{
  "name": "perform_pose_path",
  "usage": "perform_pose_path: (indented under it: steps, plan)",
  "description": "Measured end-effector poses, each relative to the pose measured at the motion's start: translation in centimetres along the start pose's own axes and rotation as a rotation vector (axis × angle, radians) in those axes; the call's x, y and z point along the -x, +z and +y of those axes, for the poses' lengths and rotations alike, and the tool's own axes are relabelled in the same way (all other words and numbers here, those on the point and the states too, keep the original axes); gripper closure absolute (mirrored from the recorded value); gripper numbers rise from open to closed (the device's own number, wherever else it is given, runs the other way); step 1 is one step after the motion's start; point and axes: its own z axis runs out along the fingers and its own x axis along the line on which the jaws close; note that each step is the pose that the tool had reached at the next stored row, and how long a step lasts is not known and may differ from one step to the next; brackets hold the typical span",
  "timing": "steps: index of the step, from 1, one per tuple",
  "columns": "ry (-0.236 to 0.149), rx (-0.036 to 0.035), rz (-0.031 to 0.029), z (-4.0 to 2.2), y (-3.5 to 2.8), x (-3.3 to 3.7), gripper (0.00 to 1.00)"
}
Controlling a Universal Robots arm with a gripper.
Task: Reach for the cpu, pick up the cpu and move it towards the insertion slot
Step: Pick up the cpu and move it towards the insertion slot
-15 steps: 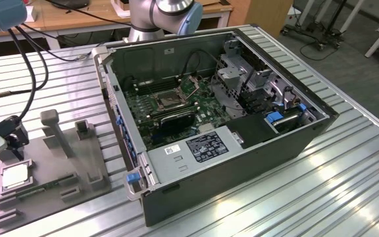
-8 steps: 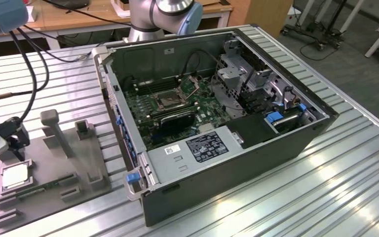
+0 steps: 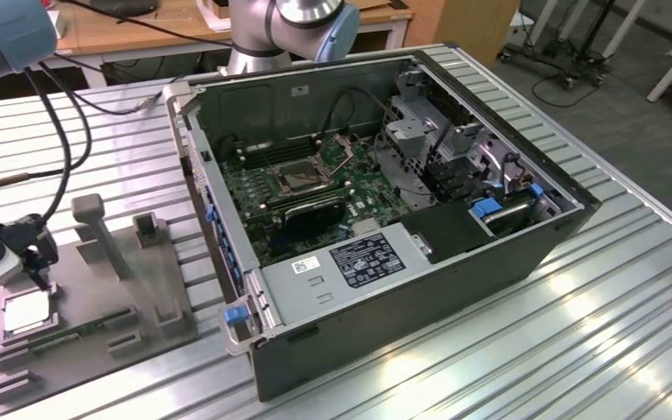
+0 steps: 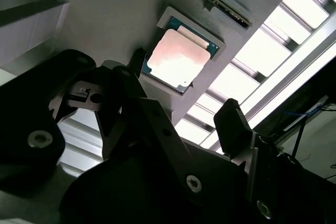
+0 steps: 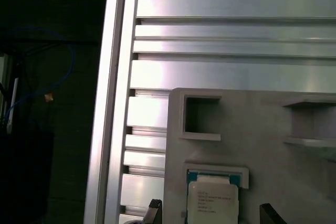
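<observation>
The cpu [image 3: 31,308] is a small silvery square lying in a recess of the grey tray [image 3: 164,293] at the exterior view's left. My gripper [image 3: 32,282] hangs just above it, open and holding nothing. In the first wrist view the cpu [image 5: 212,199] lies between two dark fingertips [image 5: 154,208] that stand apart on either side of it. The second wrist view has the cpu [image 4: 181,59] just beyond the spread fingers [image 4: 233,124]. The insertion slot [image 3: 295,179], a silver-framed square socket, sits on the green board inside the open computer case [image 3: 430,262].
A green memory stick [image 3: 80,332] lies in the tray beside the cpu, and two grey posts [image 3: 94,232] rise from the tray. The case walls stand high around the board. Cables [image 3: 62,131] hang from the arm over the ribbed metal table [image 3: 616,332].
</observation>
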Motion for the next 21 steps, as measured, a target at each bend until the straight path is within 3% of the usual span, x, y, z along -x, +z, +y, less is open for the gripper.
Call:
perform_pose_path:
  steps: [13,21]
  plan:
    - [0.000,-0.0009,0.0000,-0.05,1.14,0.21,0.20]
    - [0.000,-0.0010,0.0000,-0.10,2.21,0.23,0.20]
